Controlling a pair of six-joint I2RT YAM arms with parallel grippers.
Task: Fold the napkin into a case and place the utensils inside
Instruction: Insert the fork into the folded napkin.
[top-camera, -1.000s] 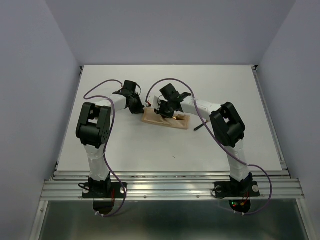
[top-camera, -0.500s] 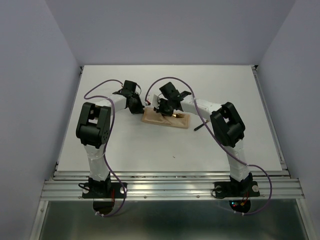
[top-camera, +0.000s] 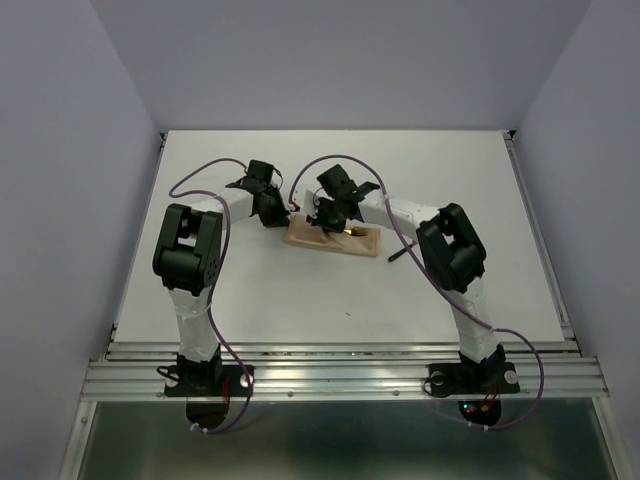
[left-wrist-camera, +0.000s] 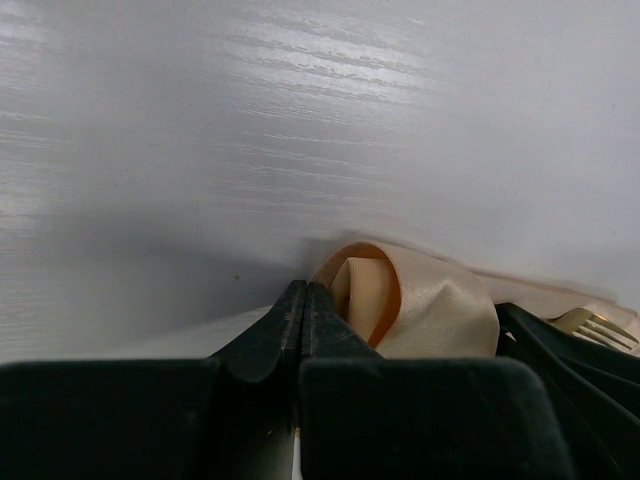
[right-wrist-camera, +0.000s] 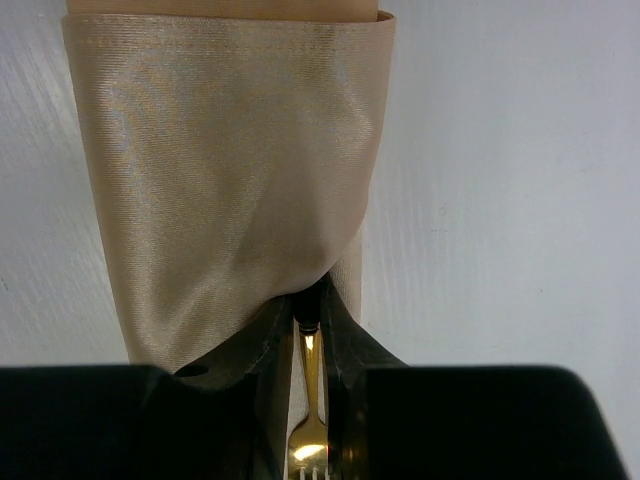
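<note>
White tabletop (top-camera: 350, 300) carrying the peach-orange case (top-camera: 345, 246) towards its far middle; left gripper (left-wrist-camera: 303, 298) clenched on the raised fold at the case's end; right gripper (right-wrist-camera: 308, 305) grasping the gold fork (right-wrist-camera: 310, 400) by its neck, handle under the cloth, tines pointing towards the case's right end

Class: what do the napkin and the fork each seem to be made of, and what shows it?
The napkin: woven cloth, probably satin-like, going by its soft sheen and fine weave. The fork: likely gold-finished metal, by its bright glint.
</note>
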